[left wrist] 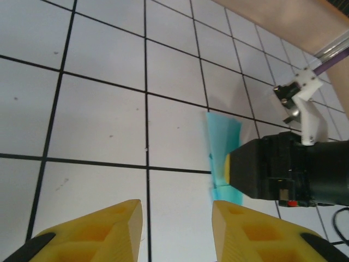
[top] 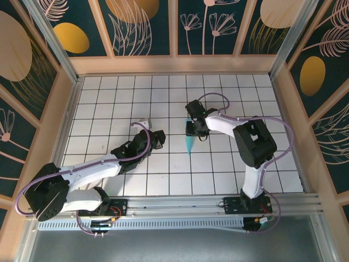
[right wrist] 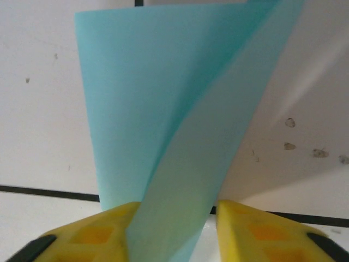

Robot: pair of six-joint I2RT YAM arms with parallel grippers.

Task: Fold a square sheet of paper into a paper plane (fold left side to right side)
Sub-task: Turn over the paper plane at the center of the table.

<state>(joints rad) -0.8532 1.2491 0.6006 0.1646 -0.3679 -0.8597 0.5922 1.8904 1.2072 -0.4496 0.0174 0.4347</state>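
Paper [right wrist: 163, 109]: thin, folded; likely light, floppy. Your right gripper [right wrist: 173, 229] was closing on one end; left gripper [left wrist: 177, 229] gaped, empty. Best hold seemed along fold.

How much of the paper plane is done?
The blue paper is already folded into a slim, pointed dart. It sits between the fingers of the right gripper; the left gripper hangs open beside it. Creases may need more pressing, though I cannot tell.

The top view looks down from behind the arms [top: 98, 169]; the right wrist view sits close over the surface [top: 109, 98], the left higher up, both sharing the paper plane [top: 189, 143].
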